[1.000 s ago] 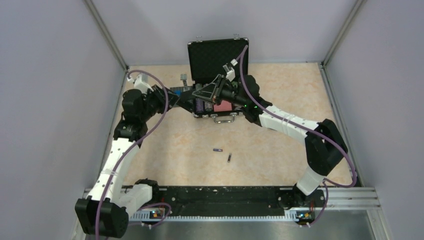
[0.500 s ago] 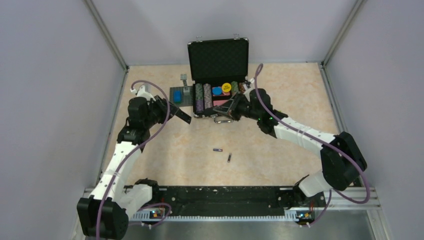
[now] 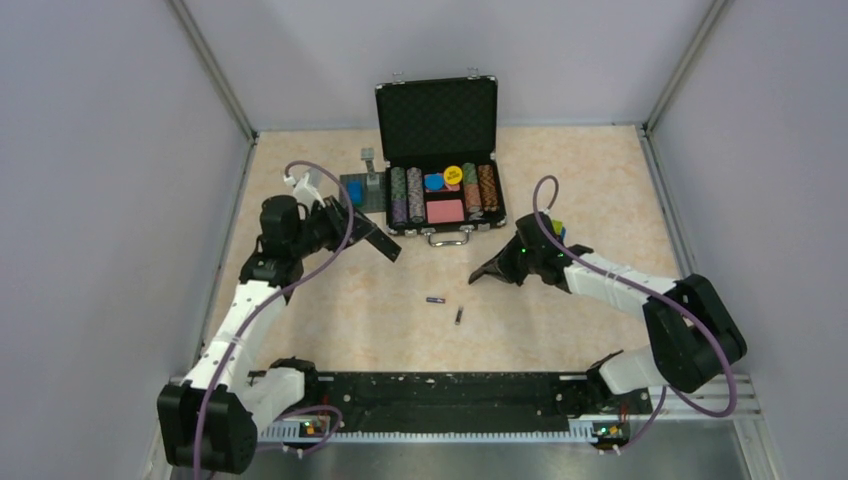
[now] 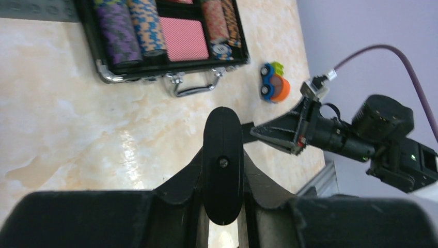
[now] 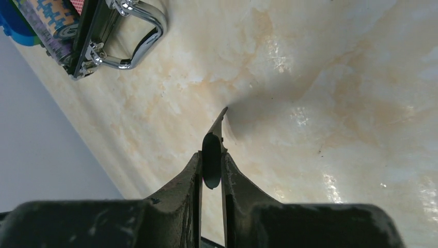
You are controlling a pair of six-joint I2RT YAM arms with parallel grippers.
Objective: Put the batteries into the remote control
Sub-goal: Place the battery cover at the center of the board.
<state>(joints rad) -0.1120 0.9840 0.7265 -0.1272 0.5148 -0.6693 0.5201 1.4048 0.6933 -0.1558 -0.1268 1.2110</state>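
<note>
My left gripper [image 3: 348, 222] is shut on the remote control [image 3: 378, 240], a slim black bar held above the table left of the case; the left wrist view shows it end-on between the fingers [image 4: 222, 155]. My right gripper [image 3: 492, 271] is shut on a thin black cover piece [image 5: 213, 155], low over the table, the piece's far tip at the surface. Two small dark batteries [image 3: 435, 299] [image 3: 459, 316] lie loose on the table between the arms, nearer than both grippers. The right gripper also shows in the left wrist view [image 4: 281, 135].
An open black case [image 3: 440, 232] of poker chips stands at the back middle, its chrome handle [image 5: 138, 39] facing me. A grey baseplate [image 3: 360, 190] with a blue piece lies left of it. A small orange toy car [image 4: 274, 88] sits right of the case.
My right arm pulled back from over the case, toward the near right, and sank to the table with the cover piece. My left arm carried the remote slightly nearer and right.
</note>
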